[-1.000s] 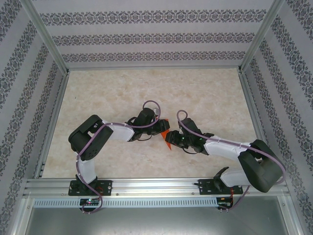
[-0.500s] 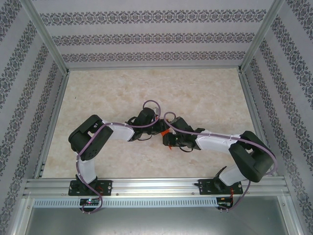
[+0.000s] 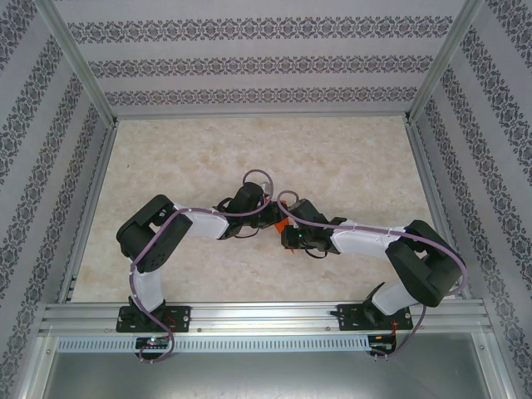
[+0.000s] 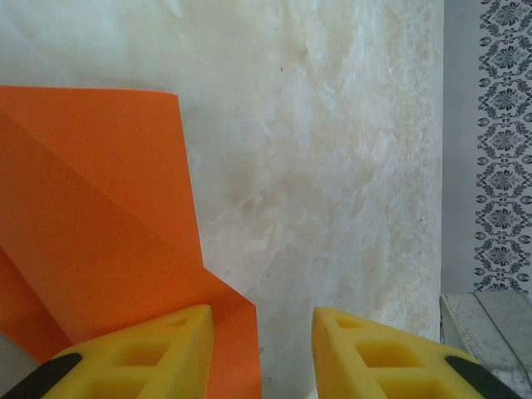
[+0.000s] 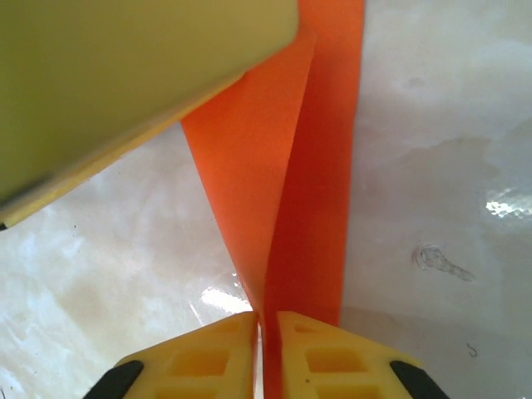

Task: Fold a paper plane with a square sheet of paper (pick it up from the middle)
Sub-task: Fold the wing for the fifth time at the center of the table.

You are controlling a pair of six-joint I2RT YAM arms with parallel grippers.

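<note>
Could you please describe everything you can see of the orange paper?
The orange paper is thin, plain and matte, creased into folded layers. The right hand pinches its crease, and two sides spread away from there over the pale table. In the left wrist view a flat layered part lies by the left hand, whose fingers stand apart.

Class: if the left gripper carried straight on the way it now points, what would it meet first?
Probably the bare table: ahead of the left gripper lies pale surface. The orange paper sits to one side, its corner reaching into the gap, so it might brush that. Depth is unclear.
</note>
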